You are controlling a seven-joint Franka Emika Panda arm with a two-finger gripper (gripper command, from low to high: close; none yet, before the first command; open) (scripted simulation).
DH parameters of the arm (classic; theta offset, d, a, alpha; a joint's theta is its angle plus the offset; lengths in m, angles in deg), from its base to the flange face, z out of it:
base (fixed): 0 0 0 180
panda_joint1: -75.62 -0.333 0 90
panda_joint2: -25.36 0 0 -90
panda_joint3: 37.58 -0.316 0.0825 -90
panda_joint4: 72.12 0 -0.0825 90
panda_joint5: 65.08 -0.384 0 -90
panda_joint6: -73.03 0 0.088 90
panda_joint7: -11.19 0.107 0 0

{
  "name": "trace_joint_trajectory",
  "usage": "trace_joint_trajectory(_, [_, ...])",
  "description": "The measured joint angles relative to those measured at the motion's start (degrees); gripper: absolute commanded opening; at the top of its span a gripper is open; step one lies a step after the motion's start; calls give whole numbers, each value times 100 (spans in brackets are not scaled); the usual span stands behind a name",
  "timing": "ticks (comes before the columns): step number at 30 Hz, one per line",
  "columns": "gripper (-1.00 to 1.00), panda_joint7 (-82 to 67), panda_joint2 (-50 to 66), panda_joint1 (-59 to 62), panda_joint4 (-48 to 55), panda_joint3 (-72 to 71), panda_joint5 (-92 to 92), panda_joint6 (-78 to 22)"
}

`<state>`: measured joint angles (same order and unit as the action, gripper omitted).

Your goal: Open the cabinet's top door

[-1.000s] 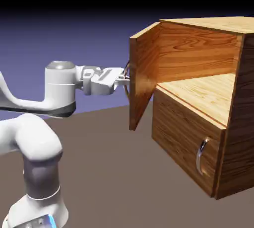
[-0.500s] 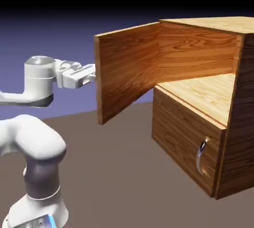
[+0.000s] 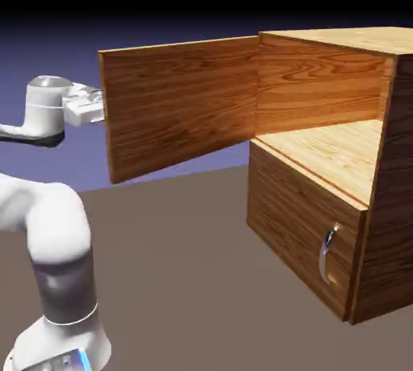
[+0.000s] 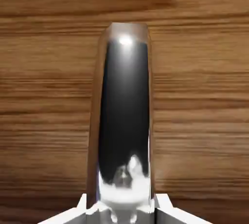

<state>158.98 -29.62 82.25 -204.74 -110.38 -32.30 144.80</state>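
Swung wider since the earlier frame, the brown wood-grain top door (image 3: 181, 107) stands open left of the wooden cabinet (image 3: 308, 260); white two-finger gripper (image 4: 125, 214) pinches its curved silver handle (image 4: 125, 106); opening looks nearly done, next calling for release

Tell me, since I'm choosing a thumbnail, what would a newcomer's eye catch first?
Probably the brown wood-grain upper door, swung wide open at the exterior view's middle. Next, the pale, bare interior shelf right of it. In the hand view, a shiny curved metal handle dominates the centre.
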Motion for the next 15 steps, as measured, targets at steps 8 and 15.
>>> trace_joint_trajectory(8, [-100,-227,-144,1625,1661,-1083,-495,-1086])
trace_joint_trajectory(15, [-100,-568,-514,2917,3114,-1710,-778,-1969])
